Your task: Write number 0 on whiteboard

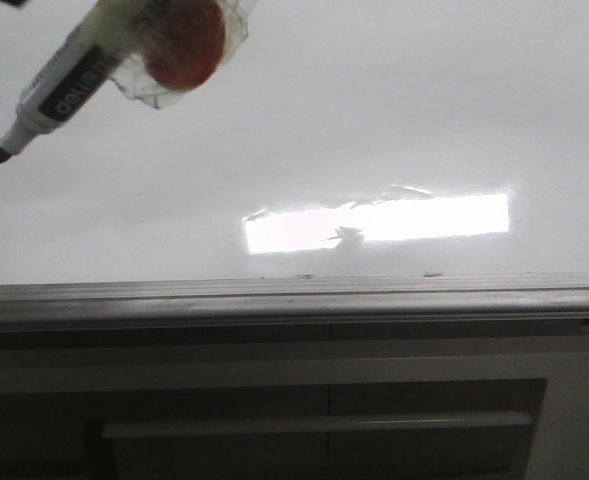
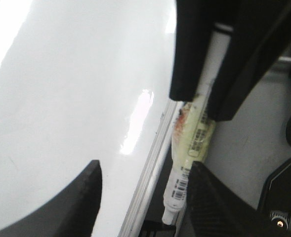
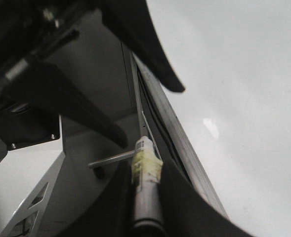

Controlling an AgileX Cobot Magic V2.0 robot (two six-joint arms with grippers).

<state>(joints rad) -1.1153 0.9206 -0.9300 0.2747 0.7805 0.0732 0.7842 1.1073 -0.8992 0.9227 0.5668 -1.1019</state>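
Slanting from upper left of the front view, the marker [image 1: 84,75] points its tip down-left toward the blank whiteboard [image 1: 394,110]; my right gripper clamps it.

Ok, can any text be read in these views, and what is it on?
Marker, black band: white lettering, too blurred to read.
Barcode label on the marker, left wrist view: bars show, digits too small to read.
Whiteboard: no writing on it.
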